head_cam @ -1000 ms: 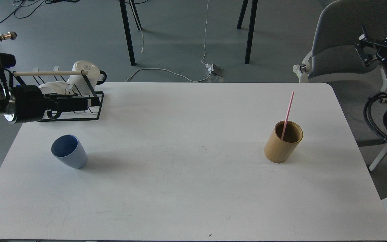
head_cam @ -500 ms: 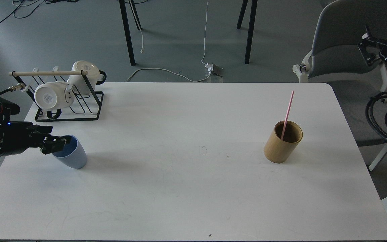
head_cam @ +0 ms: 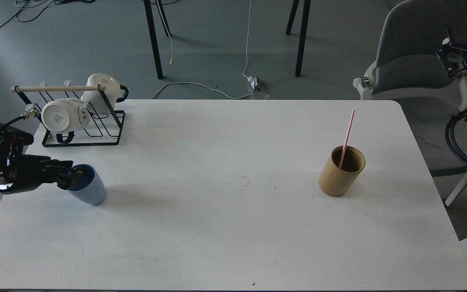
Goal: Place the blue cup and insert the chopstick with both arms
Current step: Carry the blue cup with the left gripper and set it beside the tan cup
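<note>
The light-blue cup (head_cam: 89, 190) stands tilted near the table's left edge. My left gripper (head_cam: 71, 177) comes in low from the left, with its dark fingers at the cup's near rim and one seemingly inside the mouth. I cannot tell whether they are pressed on the wall. The pink chopstick (head_cam: 347, 136) stands leaning in the tan bamboo cylinder (head_cam: 341, 172) at the right of the table. My right gripper (head_cam: 448, 54) hangs off the table at the far right edge, beside the chair. It is dark and only partly in view.
A black wire rack (head_cam: 83, 134) with a pale wooden rod and two white mugs (head_cam: 61, 115) stands at the table's back left, just behind my left arm. A grey chair (head_cam: 416, 52) stands past the table's right back corner. Black cables hang at the right edge.
My left arm dropped from in front of the rack down to the cup, and its fingers now reach the rim. The cup shifted slightly. My right gripper drifted a little to the right.
</note>
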